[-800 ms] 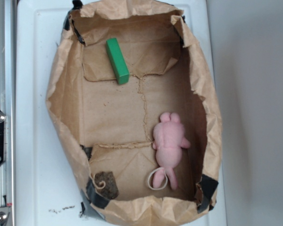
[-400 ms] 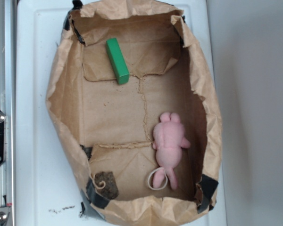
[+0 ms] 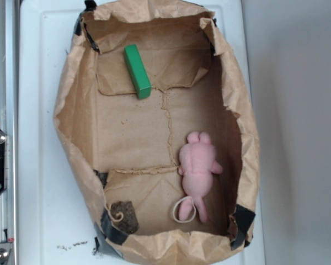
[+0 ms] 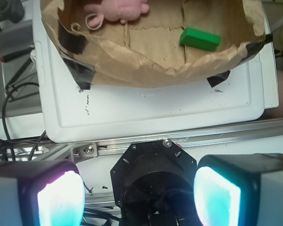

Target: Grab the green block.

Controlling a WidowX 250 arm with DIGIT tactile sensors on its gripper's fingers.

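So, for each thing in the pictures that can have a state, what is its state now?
green block: lying flat on the bag floor, free, not gripped.
gripper: open, holding nothing, outside the bag and away from the block.
paper bag: open at the top, walls standing, corners taped.
pink plush toy: lying on the bag floor, apart from the block.

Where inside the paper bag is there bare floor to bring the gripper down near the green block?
The widest bare patch is the middle of the bag floor, between the green block and the pink plush toy. The right of the block is also free. Crowded: the end holding the plush, its loop and a brown lump. The gripper is outside, open.
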